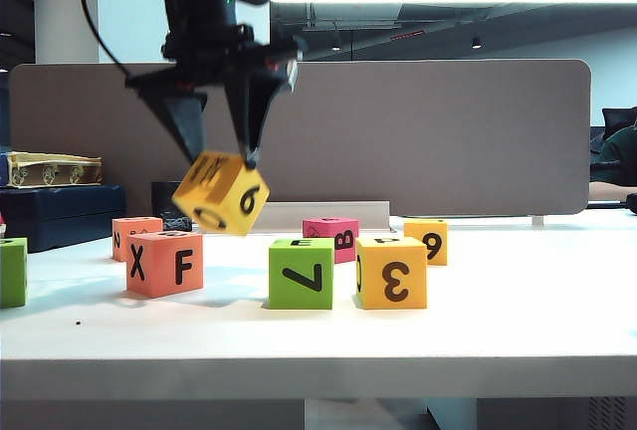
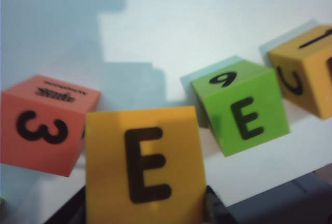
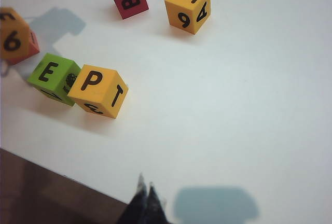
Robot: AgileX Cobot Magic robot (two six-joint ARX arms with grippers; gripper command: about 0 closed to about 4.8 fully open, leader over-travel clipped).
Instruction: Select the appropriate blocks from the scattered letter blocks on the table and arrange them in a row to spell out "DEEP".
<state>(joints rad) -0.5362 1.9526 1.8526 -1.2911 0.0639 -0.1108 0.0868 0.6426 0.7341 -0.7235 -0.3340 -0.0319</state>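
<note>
Glossy black left arm (image 1: 214, 2) (green indicator light glowing), black cable, tapered dark fingers (image 1: 184, 116) on left gripper (image 1: 221, 156)

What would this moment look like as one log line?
left gripper: holds yellow E block aloft | right gripper: shut, idle | green E block: on table

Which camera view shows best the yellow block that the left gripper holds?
The exterior view: the yellow block hangs tilted above the table, pinched by the left gripper. The left wrist view shows only its E face, close up. The right wrist view cuts it off at the frame's edge.
</note>
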